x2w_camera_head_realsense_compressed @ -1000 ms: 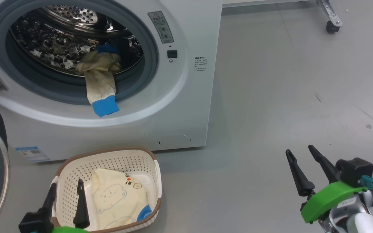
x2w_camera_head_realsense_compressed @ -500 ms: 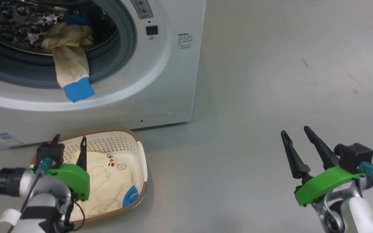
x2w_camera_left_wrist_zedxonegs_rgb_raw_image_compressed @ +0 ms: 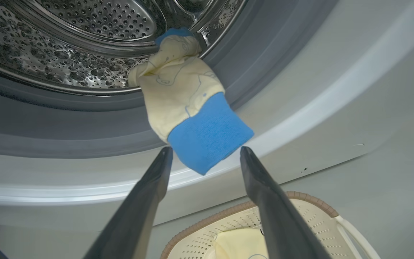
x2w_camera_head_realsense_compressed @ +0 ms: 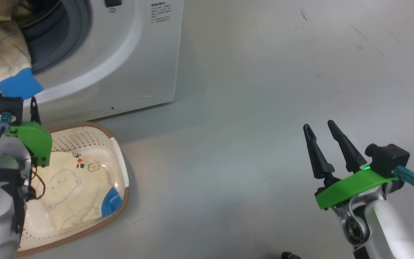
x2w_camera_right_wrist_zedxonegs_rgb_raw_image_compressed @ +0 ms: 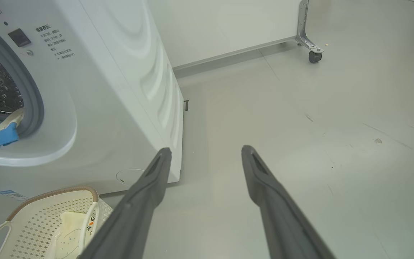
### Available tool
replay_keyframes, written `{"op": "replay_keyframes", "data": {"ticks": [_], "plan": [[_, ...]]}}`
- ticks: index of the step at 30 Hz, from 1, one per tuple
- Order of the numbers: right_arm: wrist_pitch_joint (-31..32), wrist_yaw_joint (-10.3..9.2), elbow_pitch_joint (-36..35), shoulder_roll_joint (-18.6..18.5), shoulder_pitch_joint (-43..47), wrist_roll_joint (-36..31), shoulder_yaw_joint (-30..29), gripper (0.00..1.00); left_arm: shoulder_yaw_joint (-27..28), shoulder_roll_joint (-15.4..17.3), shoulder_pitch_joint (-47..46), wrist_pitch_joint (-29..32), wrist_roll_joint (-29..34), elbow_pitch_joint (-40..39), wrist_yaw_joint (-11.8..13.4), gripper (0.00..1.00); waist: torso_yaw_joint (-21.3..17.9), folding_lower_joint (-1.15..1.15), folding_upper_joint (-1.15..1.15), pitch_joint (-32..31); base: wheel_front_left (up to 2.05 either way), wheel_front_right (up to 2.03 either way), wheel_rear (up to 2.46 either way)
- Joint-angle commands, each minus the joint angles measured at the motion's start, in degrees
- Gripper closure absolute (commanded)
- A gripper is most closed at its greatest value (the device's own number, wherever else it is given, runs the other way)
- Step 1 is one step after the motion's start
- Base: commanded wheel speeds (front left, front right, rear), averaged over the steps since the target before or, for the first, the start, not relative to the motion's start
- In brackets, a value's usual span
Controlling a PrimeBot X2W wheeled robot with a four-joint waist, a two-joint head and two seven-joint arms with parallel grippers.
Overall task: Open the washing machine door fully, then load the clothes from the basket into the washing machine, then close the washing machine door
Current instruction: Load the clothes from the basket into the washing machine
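The white washing machine (x2w_camera_head_realsense_compressed: 138, 54) stands with its opening uncovered; only the edge of the open washing machine door is in view. A pale yellow garment (x2w_camera_left_wrist_zedxonegs_rgb_raw_image_compressed: 178, 86) with a blue cuff (x2w_camera_left_wrist_zedxonegs_rgb_raw_image_compressed: 207, 136) hangs out of the steel drum (x2w_camera_left_wrist_zedxonegs_rgb_raw_image_compressed: 84, 36) over the grey gasket. My left gripper (x2w_camera_left_wrist_zedxonegs_rgb_raw_image_compressed: 204, 153) is open just below the cuff, one finger on each side of its lower edge, and holds nothing. Beneath it, the cream basket (x2w_camera_head_realsense_compressed: 120, 169) holds another yellow bear-print garment (x2w_camera_head_realsense_compressed: 70, 183). My right gripper (x2w_camera_head_realsense_compressed: 318, 125) is open and empty above the floor, far to the right.
Bare grey floor (x2w_camera_head_realsense_compressed: 264, 90) stretches right of the machine. A metal frame leg on a caster (x2w_camera_right_wrist_zedxonegs_rgb_raw_image_compressed: 313, 54) stands by the far wall. The basket sits on the floor against the machine's front.
The head camera has swung right and down. My left gripper has come down from above the basket to the blue cuff hanging from the drum. The right gripper has moved down a little.
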Motion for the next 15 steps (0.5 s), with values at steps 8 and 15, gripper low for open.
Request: {"op": "replay_keyframes", "data": {"ticks": [8,15], "plan": [[-2.53,0.00,1.54,-0.11,-4.06,3.61,3.57,0.00,0.49,5.32,-7.19,-0.99,2.89,3.95,2.84,0.00,-4.52,0.00,0.00,5.99,0.00,0.00,0.00],[-2.80,0.00,1.93,-0.11,-5.10,4.48,3.50,0.00,-0.68,5.62,-9.91,-3.52,3.92,7.40,4.43,0.00,-4.73,0.00,0.00,7.26,0.00,0.00,0.00]]}}
